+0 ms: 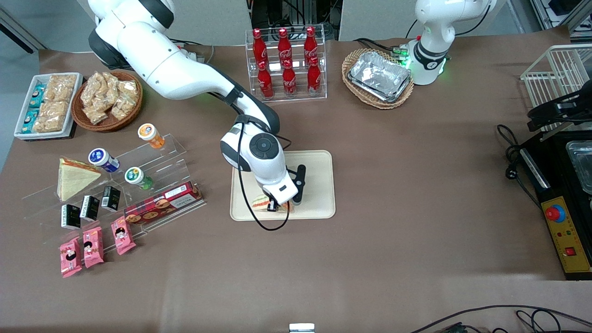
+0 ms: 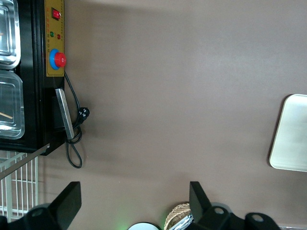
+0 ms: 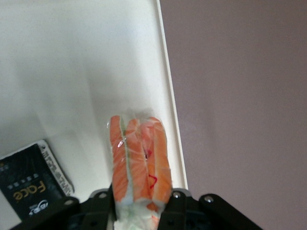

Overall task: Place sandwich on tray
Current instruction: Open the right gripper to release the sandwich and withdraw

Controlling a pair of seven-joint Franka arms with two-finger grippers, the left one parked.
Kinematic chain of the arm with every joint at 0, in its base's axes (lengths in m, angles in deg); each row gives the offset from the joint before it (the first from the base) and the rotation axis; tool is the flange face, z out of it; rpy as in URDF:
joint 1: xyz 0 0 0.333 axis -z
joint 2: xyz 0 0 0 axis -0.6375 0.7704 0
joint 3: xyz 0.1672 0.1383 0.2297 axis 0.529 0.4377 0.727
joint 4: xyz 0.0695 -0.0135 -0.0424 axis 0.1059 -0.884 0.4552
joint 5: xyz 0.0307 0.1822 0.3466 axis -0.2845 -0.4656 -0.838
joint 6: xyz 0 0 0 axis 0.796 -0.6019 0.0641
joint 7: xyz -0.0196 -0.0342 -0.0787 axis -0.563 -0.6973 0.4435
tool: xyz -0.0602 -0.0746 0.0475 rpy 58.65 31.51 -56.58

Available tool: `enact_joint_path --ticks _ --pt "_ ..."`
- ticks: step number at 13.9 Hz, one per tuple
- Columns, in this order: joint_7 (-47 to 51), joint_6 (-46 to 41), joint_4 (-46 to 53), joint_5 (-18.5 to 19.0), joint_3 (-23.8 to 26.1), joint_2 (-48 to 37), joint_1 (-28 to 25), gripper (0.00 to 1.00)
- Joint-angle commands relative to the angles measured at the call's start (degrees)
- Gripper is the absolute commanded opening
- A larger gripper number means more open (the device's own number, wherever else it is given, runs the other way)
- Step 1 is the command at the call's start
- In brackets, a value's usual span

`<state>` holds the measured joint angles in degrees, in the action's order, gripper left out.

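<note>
1. The gripper (image 1: 283,203) is low over the tray (image 1: 319,185), at the tray's edge nearest the front camera.
2. Its two black fingers (image 3: 175,211) are closed on the sandwich (image 3: 139,158), one on each flat face.
3. The sandwich, in clear crinkled wrap, stands on edge between them, its orange filling bands and a thin green strip pointing away from the gripper.
4. It sits over the tray's smooth cream floor, just inside the low rounded rim.
5. A small black carton (image 3: 31,184) with gold lettering lies flat on the tray beside the gripper.
6. A second pale triangular sandwich (image 1: 74,178) lies on a clear acrylic stand (image 1: 111,185), well apart toward the working arm's end.
</note>
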<state>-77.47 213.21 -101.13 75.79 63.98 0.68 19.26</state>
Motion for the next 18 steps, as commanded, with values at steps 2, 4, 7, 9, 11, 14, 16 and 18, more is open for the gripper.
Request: enact_joint_path --ticks 2,4,7,9,11,14,16,18 --pt "0.3 2.0 0.6 0.5 0.5 1.3 0.7 0.86" --pt "1.0 1.9 0.7 0.5 0.6 0.9 1.0 1.0" --pt "1.6 1.1 1.0 -2.9 0.7 -1.1 2.5 1.0" --pt "1.7 -0.5 1.1 -7.3 0.6 -4.5 2.9 1.0" --pt "1.8 -2.8 1.2 -9.2 -0.6 -7.5 4.0 1.0" --pt "2.2 -8.7 1.2 -13.9 -0.7 -13.2 8.3 1.0" --pt "3.2 -12.4 1.2 -16.0 -0.7 -16.8 11.9 1.0" --pt "5.3 -16.7 1.2 -18.3 -0.7 -20.9 14.8 1.0"
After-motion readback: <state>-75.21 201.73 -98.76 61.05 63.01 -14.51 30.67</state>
